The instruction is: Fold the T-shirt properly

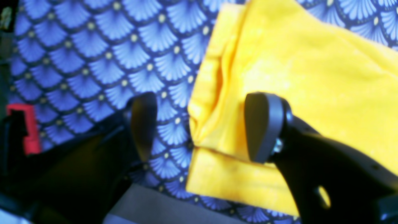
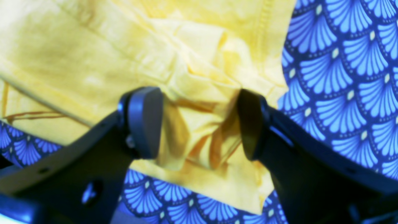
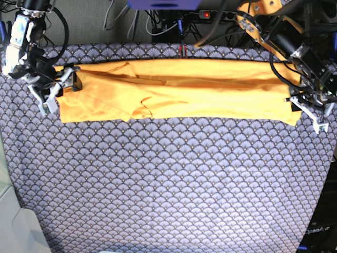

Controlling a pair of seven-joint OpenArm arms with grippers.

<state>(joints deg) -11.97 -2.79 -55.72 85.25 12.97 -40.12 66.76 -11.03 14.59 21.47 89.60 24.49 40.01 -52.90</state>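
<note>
Base view shows the long yellow-orange cotton T-shirt lying crosswise between my released left tool and right tool.

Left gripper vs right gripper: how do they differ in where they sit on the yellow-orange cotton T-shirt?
The left gripper straddles a flat folded edge of the yellow-orange cotton T-shirt, one finger over the blue scallop-patterned cloth. The right gripper brackets bunched, wrinkled fabric, both fingers over shirt. Both are open, one at each end of the long folded shirt.
</note>
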